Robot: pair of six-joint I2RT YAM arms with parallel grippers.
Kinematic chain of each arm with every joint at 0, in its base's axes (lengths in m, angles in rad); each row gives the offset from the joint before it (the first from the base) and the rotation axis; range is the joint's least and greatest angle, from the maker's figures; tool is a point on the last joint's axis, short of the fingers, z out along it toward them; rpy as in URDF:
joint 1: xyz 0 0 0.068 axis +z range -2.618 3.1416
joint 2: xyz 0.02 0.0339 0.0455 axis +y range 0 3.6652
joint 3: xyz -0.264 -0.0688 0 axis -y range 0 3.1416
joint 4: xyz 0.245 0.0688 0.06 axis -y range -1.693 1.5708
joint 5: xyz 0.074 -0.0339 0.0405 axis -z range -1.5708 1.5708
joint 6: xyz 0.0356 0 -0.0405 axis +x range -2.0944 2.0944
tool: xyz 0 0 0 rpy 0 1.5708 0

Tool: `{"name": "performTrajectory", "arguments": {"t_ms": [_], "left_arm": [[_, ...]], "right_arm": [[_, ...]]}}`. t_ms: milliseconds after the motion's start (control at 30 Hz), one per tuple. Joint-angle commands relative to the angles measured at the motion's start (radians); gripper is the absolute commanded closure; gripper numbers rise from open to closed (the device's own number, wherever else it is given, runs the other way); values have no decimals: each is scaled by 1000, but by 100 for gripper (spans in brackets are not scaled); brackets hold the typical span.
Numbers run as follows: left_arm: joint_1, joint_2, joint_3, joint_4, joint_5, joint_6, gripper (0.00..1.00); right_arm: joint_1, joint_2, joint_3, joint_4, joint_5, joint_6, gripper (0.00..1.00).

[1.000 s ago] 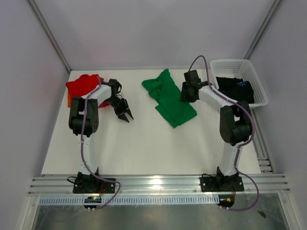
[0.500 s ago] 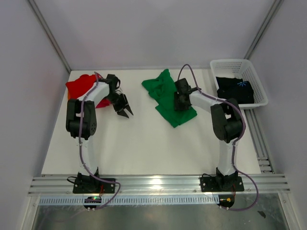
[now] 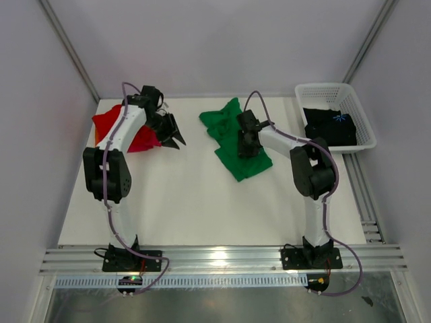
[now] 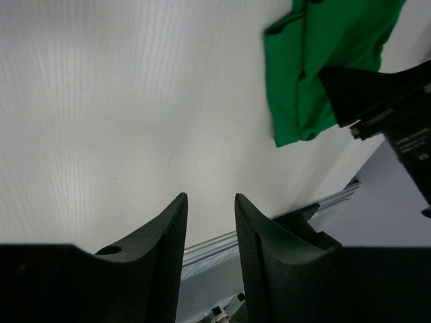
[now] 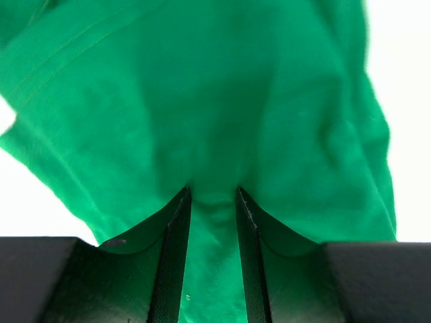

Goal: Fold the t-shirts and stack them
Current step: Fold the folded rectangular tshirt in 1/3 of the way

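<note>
The green t-shirt (image 3: 225,122) lies crumpled on the white tabletop (image 3: 188,202), toward the far side and between the two arms. The right end effector (image 3: 244,149) is down on the green t-shirt's middle. In the right wrist view its fingers (image 5: 172,229) are spread a little, and their tips press into the green cloth (image 5: 215,101), which puckers slightly in the gap without being clamped. The left end effector (image 3: 176,140) hangs over bare tabletop just beside the red t-shirt (image 3: 108,121), which sits bunched at the far left corner. Seen from the left wrist (image 4: 210,198), its fingers are parted by a narrow gap with nothing in it. The black t-shirt (image 3: 326,128), with its small blue print, lies inside the white basket (image 3: 323,87) at the far right corner
</note>
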Motion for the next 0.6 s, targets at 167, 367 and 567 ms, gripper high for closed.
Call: {"name": "performTrajectory", "arguments": {"t_ms": [167, 367, 567], "left_arm": [[4, -61, 215, -121, 16, 43, 63], [15, -58, 255, -157, 10, 71, 63], [33, -53, 253, -186, 7, 106, 63]], "right_arm": [[281, 23, 11, -178, -155, 211, 63], [418, 23, 37, -224, -214, 299, 63], [457, -68, -59, -243, -190, 312, 63]]}}
